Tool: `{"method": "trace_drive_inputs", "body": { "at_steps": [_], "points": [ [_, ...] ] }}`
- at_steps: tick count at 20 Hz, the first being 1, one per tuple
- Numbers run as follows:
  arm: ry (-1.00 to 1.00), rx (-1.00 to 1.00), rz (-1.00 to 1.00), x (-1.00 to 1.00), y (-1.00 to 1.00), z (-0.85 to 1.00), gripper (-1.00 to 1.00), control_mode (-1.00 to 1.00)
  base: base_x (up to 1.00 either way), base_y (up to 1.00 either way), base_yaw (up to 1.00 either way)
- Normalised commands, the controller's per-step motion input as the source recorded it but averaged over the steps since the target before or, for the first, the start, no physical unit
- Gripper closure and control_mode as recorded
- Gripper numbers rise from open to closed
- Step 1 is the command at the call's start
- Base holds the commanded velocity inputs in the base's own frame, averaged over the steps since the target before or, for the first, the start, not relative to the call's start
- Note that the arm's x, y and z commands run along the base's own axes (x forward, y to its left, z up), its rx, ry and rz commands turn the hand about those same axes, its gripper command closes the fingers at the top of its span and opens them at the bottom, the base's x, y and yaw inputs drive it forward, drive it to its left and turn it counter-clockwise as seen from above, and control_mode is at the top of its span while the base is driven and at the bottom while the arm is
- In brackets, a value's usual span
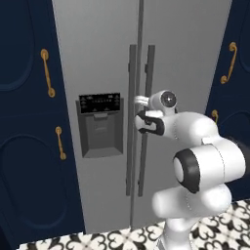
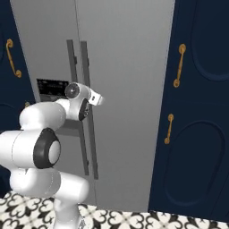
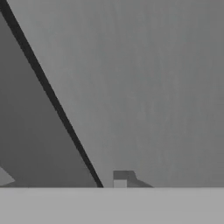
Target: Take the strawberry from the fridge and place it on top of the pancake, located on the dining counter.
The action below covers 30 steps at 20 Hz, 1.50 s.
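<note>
The grey fridge [image 1: 107, 58] stands shut, both doors closed, so nothing of its inside shows; its black dispenser panel [image 1: 100, 103] sits on the left door, and navy cabinets [image 1: 27, 122] with gold handles [image 1: 47, 73] flank it on both sides above a black-and-white patterned floor [image 1: 122, 240]. The end effector [image 1: 140, 101] is up against the two long dark vertical handles [image 1: 146, 117] at the centre seam, by the right door's handle. How far its jaws stand apart, and whether they clasp the handle, cannot be told.
</note>
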Motion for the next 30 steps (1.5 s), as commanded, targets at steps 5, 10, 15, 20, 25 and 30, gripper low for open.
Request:
{"method": "trace_drive_inputs", "body": {
  "at_steps": [5,10,15,20,25,30],
  "points": [
    [0.0,0.26,0.0,-0.67,-1.0,0.03,1.0,-1.0,0.0,0.0,0.0],
    [0.0,0.09,0.0,-0.96,-1.0,0.06,1.0,-1.0,0.0,0.0,0.0],
    [0.0,0.0,0.06,-0.98,-1.0,0.0,1.0,-1.0,0.0,0.0,0.0],
    [0.0,0.0,0.05,-0.83,-1.0,0.0,1.0,-1.0,0.0,0.0,0.0],
    [0.0,0.0,0.02,-0.77,-1.0,-0.05,1.0,-1.0,0.0,0.0,0.0],
    [0.02,0.01,0.0,-0.55,-1.0,-0.21,1.0,-1.0,0.0,0.0,0.0]
  ]
}}
